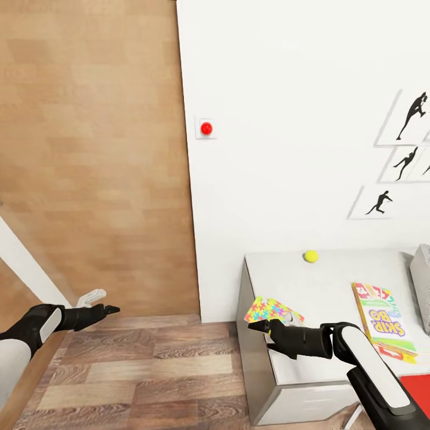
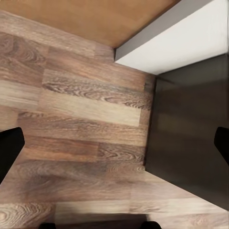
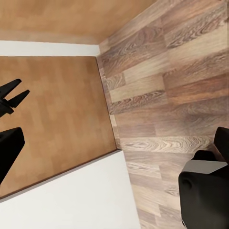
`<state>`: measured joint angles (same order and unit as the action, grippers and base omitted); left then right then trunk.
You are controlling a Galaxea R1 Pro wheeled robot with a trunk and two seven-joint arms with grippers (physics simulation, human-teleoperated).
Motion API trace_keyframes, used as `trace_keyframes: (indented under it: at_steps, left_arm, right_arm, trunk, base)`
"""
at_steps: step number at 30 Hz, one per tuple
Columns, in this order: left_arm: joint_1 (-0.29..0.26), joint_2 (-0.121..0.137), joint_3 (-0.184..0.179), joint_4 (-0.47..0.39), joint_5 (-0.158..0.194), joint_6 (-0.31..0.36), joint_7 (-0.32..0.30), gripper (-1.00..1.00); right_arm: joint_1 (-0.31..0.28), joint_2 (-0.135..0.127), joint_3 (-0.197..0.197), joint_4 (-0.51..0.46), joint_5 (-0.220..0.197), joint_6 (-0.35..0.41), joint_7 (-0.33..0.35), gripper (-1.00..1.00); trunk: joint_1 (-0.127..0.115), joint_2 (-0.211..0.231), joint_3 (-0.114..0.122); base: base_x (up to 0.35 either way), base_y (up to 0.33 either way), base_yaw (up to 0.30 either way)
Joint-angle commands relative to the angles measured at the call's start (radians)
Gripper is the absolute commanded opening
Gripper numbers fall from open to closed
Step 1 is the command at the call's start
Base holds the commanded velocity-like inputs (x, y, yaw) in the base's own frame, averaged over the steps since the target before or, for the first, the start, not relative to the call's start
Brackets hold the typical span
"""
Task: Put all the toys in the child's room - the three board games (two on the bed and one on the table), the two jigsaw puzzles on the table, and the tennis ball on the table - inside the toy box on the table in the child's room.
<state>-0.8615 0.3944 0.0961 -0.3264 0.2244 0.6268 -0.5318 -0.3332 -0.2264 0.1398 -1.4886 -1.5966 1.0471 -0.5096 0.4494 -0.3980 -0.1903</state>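
A: Status on the hands?

B: Left hand hangs over the wood-plank floor, well apart from the surface. In its wrist view the two fingertips sit at opposite edges of the picture – wide open, nothing between them.

A: Right?

B: Right hand is at the near corner of the surface, pointing off it toward the floor. Fingers spread wide in the wrist view, nothing held. The other hand's tips show there too, against the brown door.

A: Toys?

B: Jigsaw puzzles lie on the surface corner, just beyond the right hand's fingertips – looks like two overlapping squares, partly hidden by the hand. Can't tell if it touches them. SKIP-BO board game lies flat further along the surface, past the right forearm, on the side away from the left hand. Tennis ball sits at the far edge of the surface by the white wall, well beyond the right hand.

A: Toy box?

B: A pale grey edge at the far end of the surface, beyond the SKIP-BO box – cropped, can't confirm it's the bin.

A: Anything else?

B: Red button on a white plate on the wall, black silhouette sports pictures above the surface.
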Motion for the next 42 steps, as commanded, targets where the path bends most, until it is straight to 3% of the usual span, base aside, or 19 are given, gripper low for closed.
trace_keyframes:
  at_steps: [1,42]
  left_arm:
    - [-0.001,0.000,0.005,0.000,0.001,0.007,-0.002,1.00]
    - [-0.001,-0.002,0.005,0.000,0.001,0.004,-0.001,1.00]
  right_arm:
    - [-0.001,-0.001,0.001,-0.001,-0.010,0.000,-0.010,1.00]
    - [-0.001,0.001,0.002,0.000,-0.009,0.000,-0.010,1.00]
  trunk:
    - [0.001,-0.002,-0.001]
    - [0.001,-0.002,0.048]
  base:
    - [0.000,0.000,-0.169]
    - [0.000,0.000,-0.200]
